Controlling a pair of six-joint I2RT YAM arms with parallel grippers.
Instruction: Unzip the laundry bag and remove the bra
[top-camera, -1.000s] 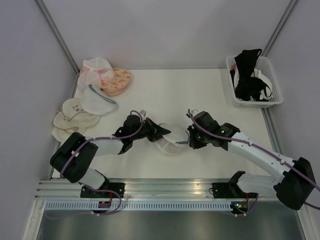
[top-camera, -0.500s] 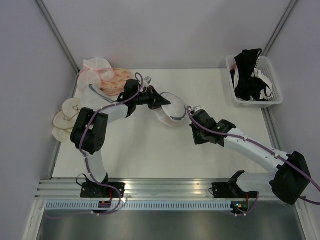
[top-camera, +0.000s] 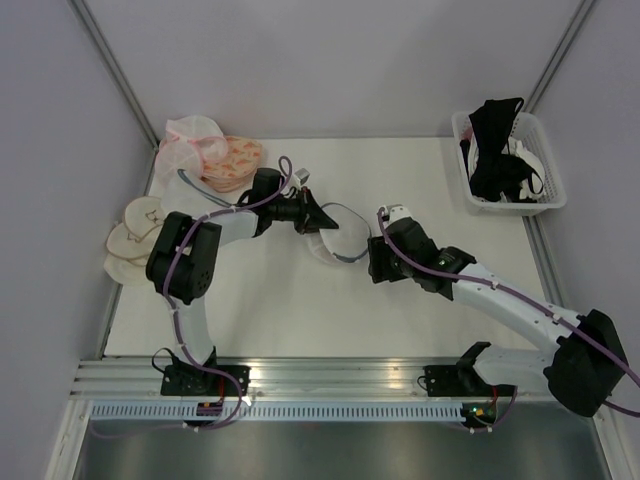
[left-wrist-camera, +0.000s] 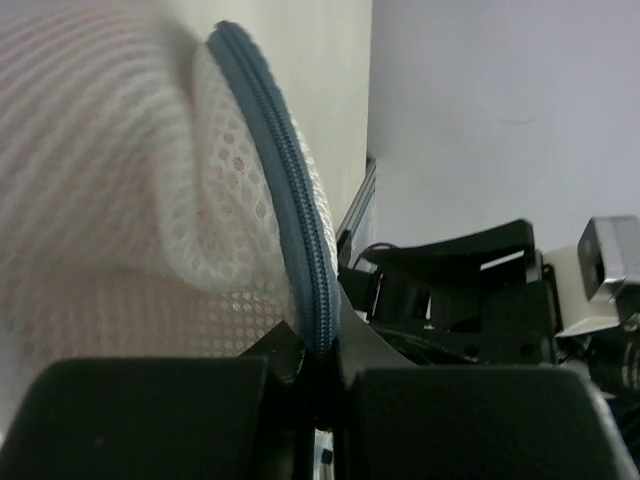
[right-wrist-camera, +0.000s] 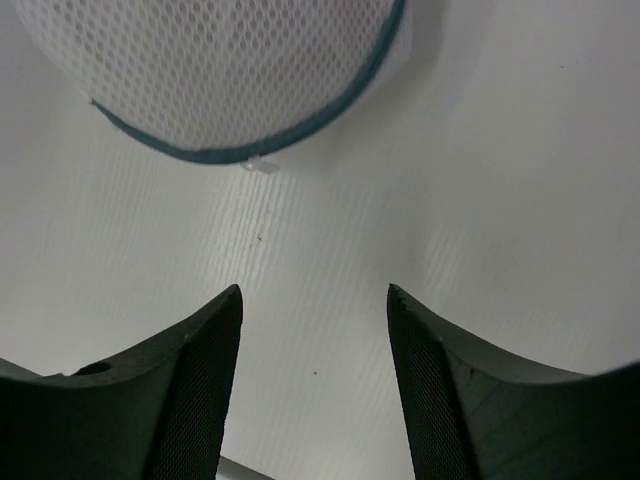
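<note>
The left gripper (left-wrist-camera: 318, 365) pinches the dark zipper rim (left-wrist-camera: 288, 200) of the laundry bag (top-camera: 342, 236) (the zip looks closed there), near the middle of the table (top-camera: 290, 295). The right gripper (right-wrist-camera: 313, 298) hangs just beside the bag, spread wide.

You see the laundry bag (top-camera: 338, 232) as soft white cloth mesh, half see-through with small round holes, and its zipper (left-wrist-camera: 290, 230) is a dark grey-blue woven tape with fine matt teeth. The fingers (right-wrist-camera: 205, 400) of the right gripper (right-wrist-camera: 313, 295) look like black matt plastic with a finely dotted, rough inner face, and the table (right-wrist-camera: 520, 150) under them is matt white with faint ribs. The basket (top-camera: 520, 207) looks like white plastic lattice, slightly shiny, and the rail (top-camera: 330, 375) at the near edge is pale brushed metal.
</note>
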